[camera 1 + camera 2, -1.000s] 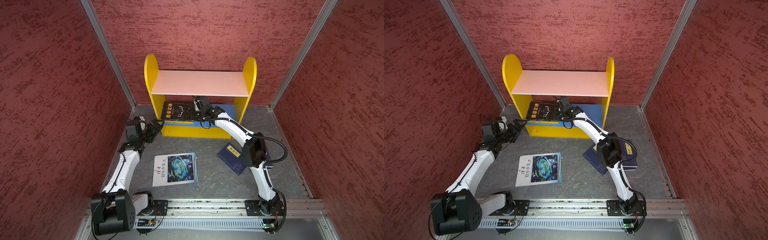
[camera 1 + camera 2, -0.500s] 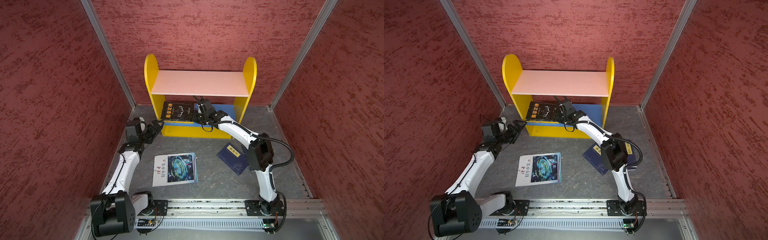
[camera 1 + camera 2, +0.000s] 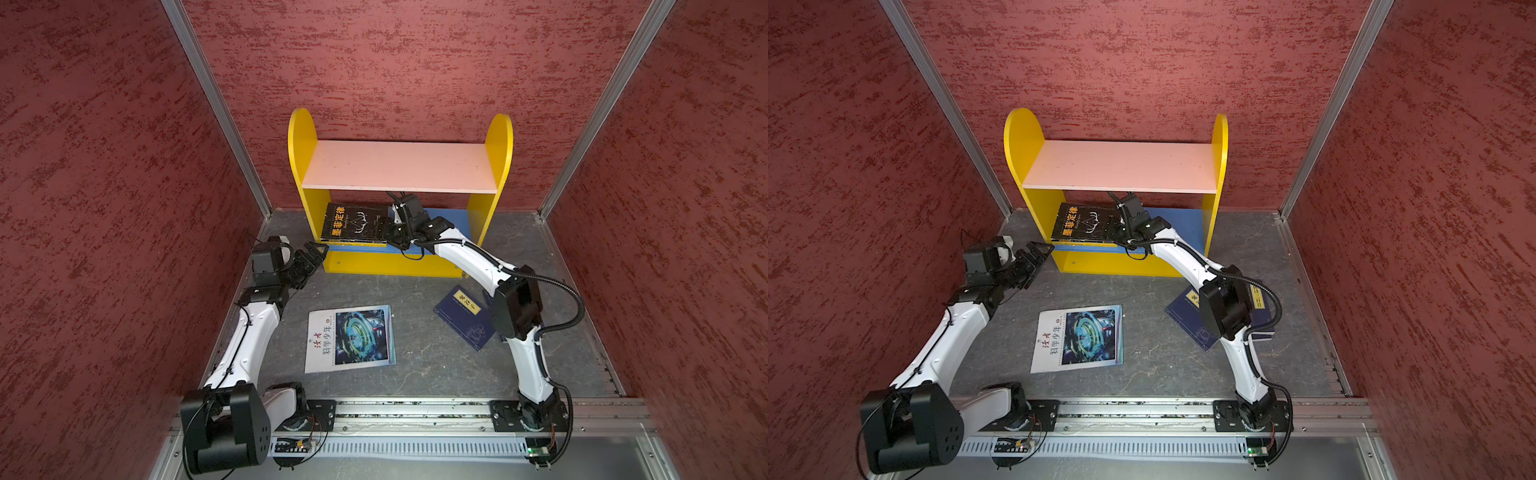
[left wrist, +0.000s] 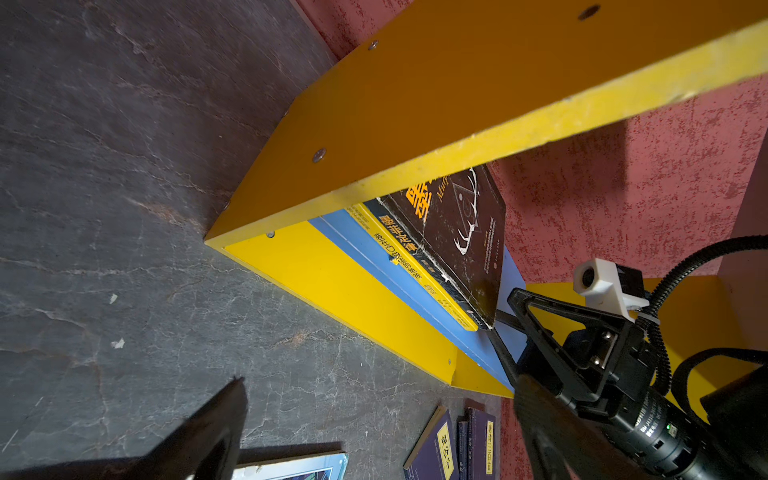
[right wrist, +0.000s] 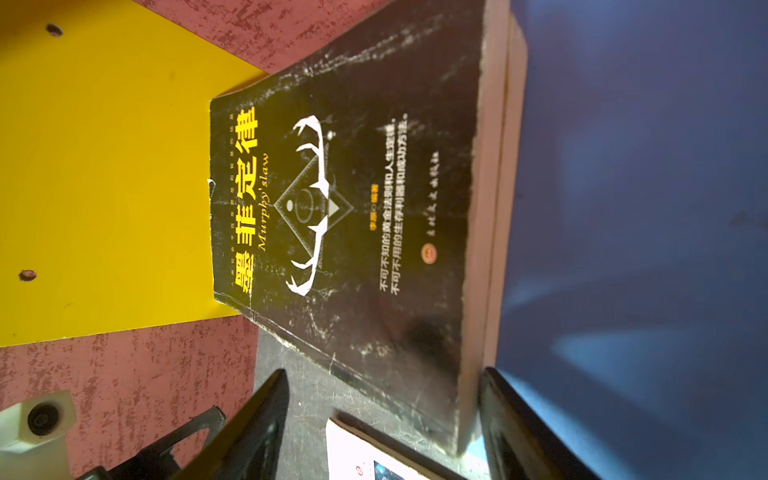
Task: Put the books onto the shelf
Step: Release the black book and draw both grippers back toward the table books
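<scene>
- Yellow round-topped sides, a pale pink upper board and a blue lower board: one small two-tier shelf (image 3: pixel 399 166) at the far wall.
- Five books! The black book (image 3: pixel 353 222) lies flat on the yellow book (image 4: pixel 459 318), left on the lower board.
- The glossy white magazine (image 3: pixel 351 338) and two navy books (image 3: pixel 1187 320) lie on the grey stone-look counter (image 3: pixel 436 374).
- Right jaws are spread around the black book's near right corner; left jaws are spread wide, left of the shelf.
- The right arm covers part of the navy books.

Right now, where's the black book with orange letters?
In both top views the black book lies at the left end of the shelf's blue lower board, atop a yellow book, the right gripper at its right edge.
</scene>
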Tool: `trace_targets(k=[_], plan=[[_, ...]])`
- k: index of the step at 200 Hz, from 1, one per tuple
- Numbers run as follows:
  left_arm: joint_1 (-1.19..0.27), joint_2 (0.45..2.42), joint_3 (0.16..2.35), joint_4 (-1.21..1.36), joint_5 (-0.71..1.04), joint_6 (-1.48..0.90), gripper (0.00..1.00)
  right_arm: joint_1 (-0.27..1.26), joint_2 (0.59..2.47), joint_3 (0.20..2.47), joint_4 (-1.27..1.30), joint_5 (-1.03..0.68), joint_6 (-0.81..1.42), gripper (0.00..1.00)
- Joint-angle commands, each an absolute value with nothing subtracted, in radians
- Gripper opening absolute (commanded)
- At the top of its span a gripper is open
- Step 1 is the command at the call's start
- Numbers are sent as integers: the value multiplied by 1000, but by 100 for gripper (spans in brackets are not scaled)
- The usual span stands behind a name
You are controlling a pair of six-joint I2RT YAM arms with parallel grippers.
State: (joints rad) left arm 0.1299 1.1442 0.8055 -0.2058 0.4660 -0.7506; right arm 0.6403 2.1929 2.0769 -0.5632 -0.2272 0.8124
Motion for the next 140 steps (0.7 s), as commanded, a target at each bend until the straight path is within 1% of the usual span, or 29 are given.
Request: trace_targets(k=[1,54,81,109,140], plan=[[132,1131,800,-200,463,-733,100,649,2242,2190,-609,-273,823,73],[133,1132,801,-203,466,-730,100,650,2261,2211,-643,-271,819,72],[133,1135,798,-200,468,-733,100,656,2214,2162,-615,-226,790,72],[132,1133,787,-202,465,-736,100,654,2104,2002,-495,-210,777,74],[132,1124,760,-221,432,-746,100,654,1951,1740,-346,-204,780,75]])
